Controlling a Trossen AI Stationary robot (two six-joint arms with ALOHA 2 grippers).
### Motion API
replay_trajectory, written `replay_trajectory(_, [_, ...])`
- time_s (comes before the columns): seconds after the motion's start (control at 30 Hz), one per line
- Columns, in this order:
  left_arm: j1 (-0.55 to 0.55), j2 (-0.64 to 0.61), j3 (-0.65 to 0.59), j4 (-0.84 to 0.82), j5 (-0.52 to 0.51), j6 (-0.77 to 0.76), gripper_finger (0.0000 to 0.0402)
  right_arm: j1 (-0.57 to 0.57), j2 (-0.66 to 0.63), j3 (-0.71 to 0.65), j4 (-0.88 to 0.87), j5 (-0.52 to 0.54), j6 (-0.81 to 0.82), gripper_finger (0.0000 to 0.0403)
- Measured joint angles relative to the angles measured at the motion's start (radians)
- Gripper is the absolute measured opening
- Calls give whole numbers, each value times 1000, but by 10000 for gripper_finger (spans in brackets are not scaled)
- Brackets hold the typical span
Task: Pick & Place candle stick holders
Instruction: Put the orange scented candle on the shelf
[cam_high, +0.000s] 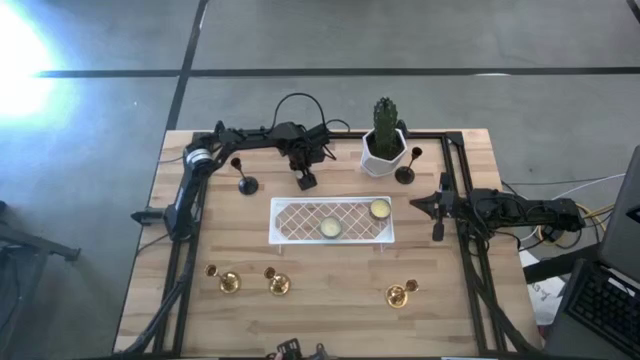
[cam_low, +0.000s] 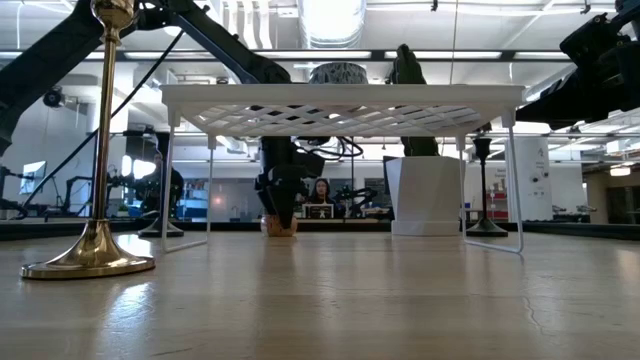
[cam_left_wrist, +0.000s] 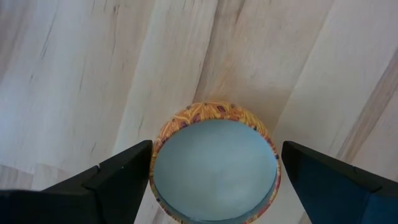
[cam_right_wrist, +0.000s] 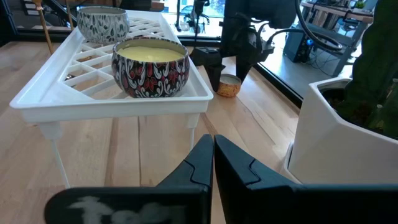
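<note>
Fingers (cam_left_wrist: 118, 180) of the left gripper (cam_high: 305, 180) are standing spread around a small patterned candle tin (cam_left_wrist: 214, 163) on the table (cam_high: 330, 310) behind the white lattice rack (cam_high: 331, 221). The right gripper (cam_high: 436, 208) is waiting beside the rack, fingers pressed together. Three brass candle stick holders (cam_high: 277, 284) are standing along the table's near edge; two black ones (cam_high: 246, 183) are standing at the back.

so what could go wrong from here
1. The left gripper hangs open around a tin candle, not a holder; closing now would likely pick the wrong thing.
2. A black holder stands close beside the left arm; a sideways swing could tip it, since its stem is thin.
3. The rack is just in front of that gripper, so a low move forward might bump it.
The right gripper waits shut at the table's right side.
</note>
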Motion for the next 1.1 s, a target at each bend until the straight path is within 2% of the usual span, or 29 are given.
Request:
replay_trajectory(0.37, [-3,0,-32,3,-1,8,347,0,0,0,0,0,0,8])
replay_trajectory(0.6, [-3,-5,-82,68,-4,19,342,0,0,0,0,0,0,8])
replay_trajectory(1.1, [-3,-2,-74,103,-2,20,342,0,0,0,0,0,0,8])
